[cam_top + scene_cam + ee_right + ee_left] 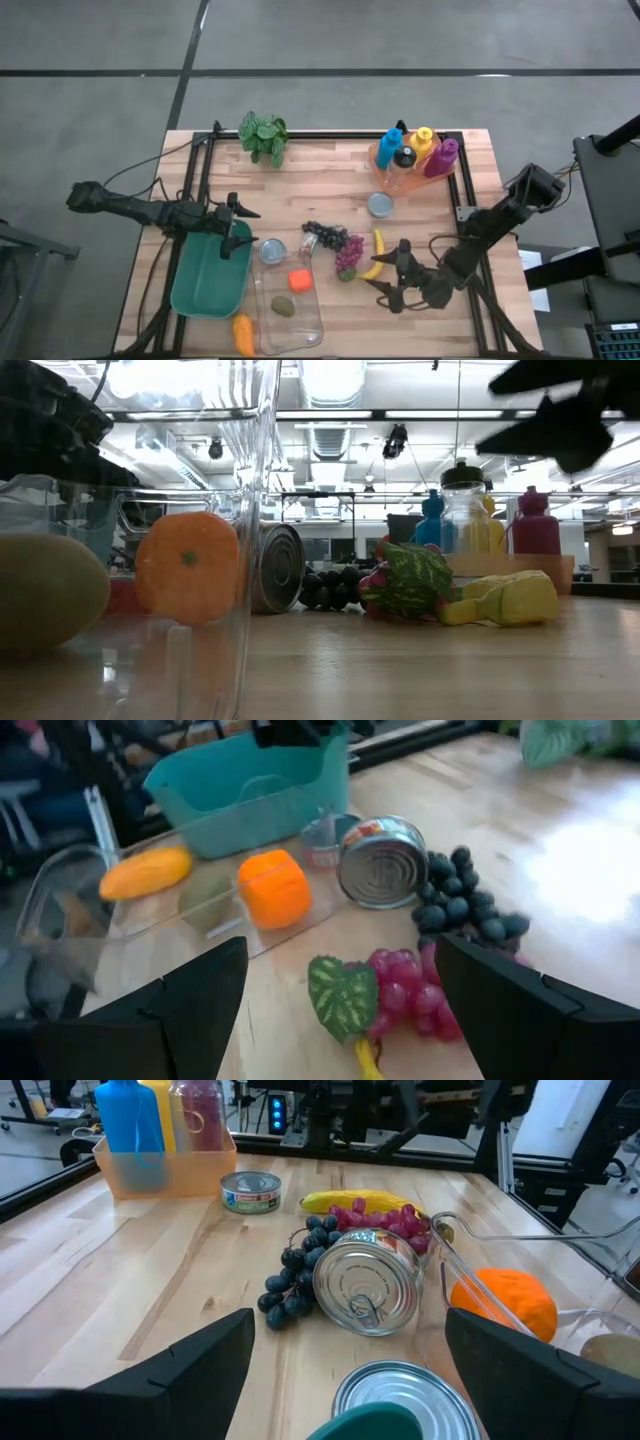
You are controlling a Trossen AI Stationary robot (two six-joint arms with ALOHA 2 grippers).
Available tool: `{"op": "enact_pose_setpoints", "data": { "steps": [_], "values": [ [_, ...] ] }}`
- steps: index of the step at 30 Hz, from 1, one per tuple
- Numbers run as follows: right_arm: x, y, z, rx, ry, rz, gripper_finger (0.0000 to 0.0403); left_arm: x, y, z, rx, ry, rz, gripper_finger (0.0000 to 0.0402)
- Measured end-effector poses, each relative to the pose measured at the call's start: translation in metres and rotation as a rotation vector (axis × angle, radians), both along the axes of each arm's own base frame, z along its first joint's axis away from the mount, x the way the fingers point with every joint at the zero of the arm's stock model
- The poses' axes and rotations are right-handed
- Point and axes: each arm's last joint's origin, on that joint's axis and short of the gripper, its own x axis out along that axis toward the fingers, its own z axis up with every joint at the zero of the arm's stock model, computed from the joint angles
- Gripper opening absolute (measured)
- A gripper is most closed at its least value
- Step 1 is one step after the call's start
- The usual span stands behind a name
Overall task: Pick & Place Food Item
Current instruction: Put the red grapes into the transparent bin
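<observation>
- Wooden table point(330, 180), carrying everything below
- Left arm reaching in from the left edge, its left gripper point(236, 222) hanging over the far rim of the teal bin, fingers spread apart and holding nothing
- Right arm coming in from the right edge, its right gripper point(390, 280) well above the table just beside the banana, fingers also spread apart and empty
- Teal bin point(208, 280) on the near left part of the table
- Clear tray point(310, 318) touching the bin's right side, with an orange fruit point(299, 281) and a green-brown fruit point(283, 307) inside it
- Orange caddy point(392, 178) at the far right, packed with blue, yellow, magenta and dark-capped bottles point(418, 148)
- Potted plant point(264, 135) at the far edge, left of centre
- Dark grapes point(325, 236) in the middle of the table, with red grapes point(349, 254) touching them on the right
- Banana point(377, 255) just right of the red grapes, lying between them and the right gripper
- Tin lying on its side point(368, 1280) against the dark grapes, beside the tray's far corner
- Upright tin point(272, 250) near the bin's far right corner
- Flat tin point(380, 205) just in front of the caddy
- Orange-yellow fruit point(242, 334) on the table at the near edge, between bin and tray
</observation>
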Motion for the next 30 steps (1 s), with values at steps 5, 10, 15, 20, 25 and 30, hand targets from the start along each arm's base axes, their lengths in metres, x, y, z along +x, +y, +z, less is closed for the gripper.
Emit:
{"op": "enact_pose_setpoints", "data": {
  "steps": [5, 10, 15, 20, 25, 30],
  "values": [
    [-0.001, -0.003, -0.019, 0.050, -0.007, 0.019, 0.0320, 0.000, 0.000, 0.000, 0.000, 0.001, 0.000, 0.0336],
    [0.011, -0.004, -0.028, 0.132, 0.040, 0.063, 0.0320, 0.000, 0.000, 0.000, 0.000, 0.001, 0.001, 0.0336],
    [0.030, -0.013, -0.037, 0.272, 0.088, 0.052, 0.0320, 0.000, 0.000, 0.000, 0.000, 0.001, 0.000, 0.0336],
    [0.042, -0.012, -0.041, 0.333, 0.113, 0.096, 0.0320, 0.000, 0.000, 0.000, 0.000, 0.000, 0.000, 0.0336],
    [0.043, -0.011, -0.046, 0.341, 0.122, 0.099, 0.0320, 0.000, 0.000, 0.000, 0.000, 0.000, 0.000, 0.0336],
    [0.043, -0.013, -0.047, 0.368, 0.124, 0.084, 0.0320, 0.000, 0.000, 0.000, 0.000, 0.000, 0.000, 0.0336]
  ]
}}
